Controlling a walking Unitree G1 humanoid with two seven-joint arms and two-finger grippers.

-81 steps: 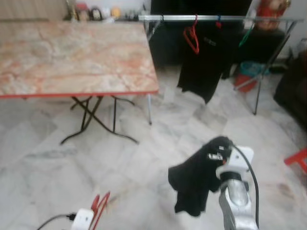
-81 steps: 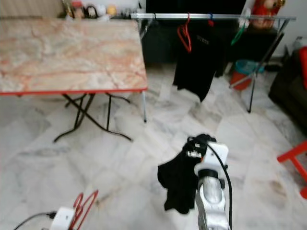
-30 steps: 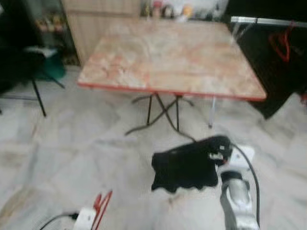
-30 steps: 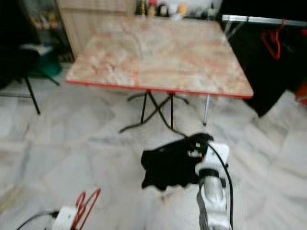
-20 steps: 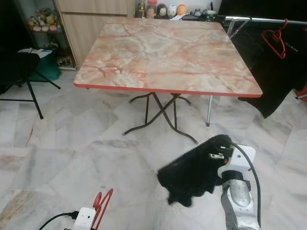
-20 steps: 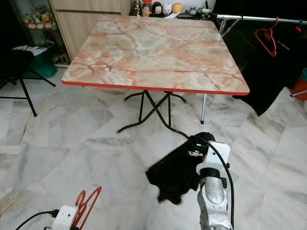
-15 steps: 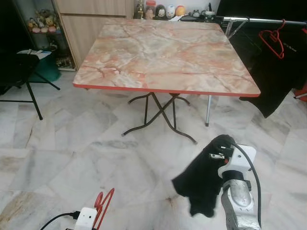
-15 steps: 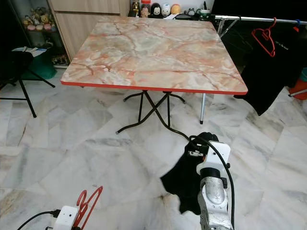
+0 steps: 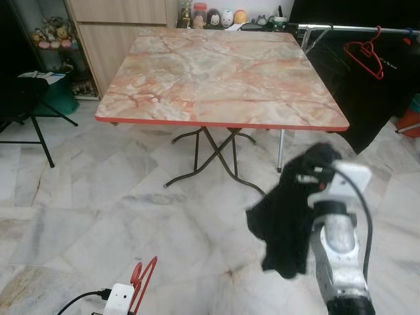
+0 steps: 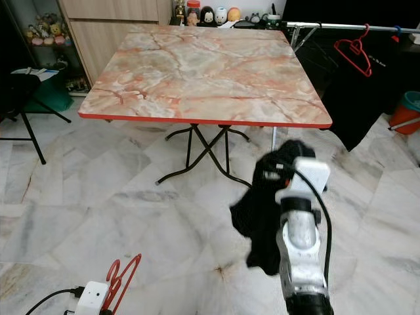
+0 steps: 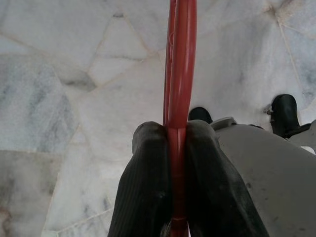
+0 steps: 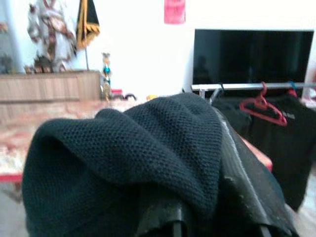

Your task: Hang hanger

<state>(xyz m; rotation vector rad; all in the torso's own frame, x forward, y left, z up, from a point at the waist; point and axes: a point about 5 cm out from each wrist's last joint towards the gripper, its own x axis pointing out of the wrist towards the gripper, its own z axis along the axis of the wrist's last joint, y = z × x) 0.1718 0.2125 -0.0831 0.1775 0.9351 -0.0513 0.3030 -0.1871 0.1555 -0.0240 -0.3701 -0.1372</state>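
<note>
A red hanger (image 9: pixel 143 281) is clamped low at my left side, near the marble floor. In the left wrist view my left gripper (image 11: pixel 174 132) is shut on the hanger's red bar (image 11: pixel 178 64). My right gripper (image 9: pixel 312 165) is raised in front of me, shut on a black knitted garment (image 9: pixel 282 223). The cloth drapes over the fingers and hangs down to the left of the silver arm. In the right wrist view the garment (image 12: pixel 128 148) covers the fingers.
A folding table (image 9: pixel 223 72) with a marble top and red edge stands just ahead. To its right is a metal clothes rail (image 9: pixel 354 27) with another red hanger (image 9: pixel 366 54) and a black shirt (image 9: pixel 371 105). A black chair (image 9: pixel 20 105) and cabinet are at the left.
My right arm has risen and carried the black garment higher and closer to the table edge. The cloth still hangs down. The left hanger stays low.
</note>
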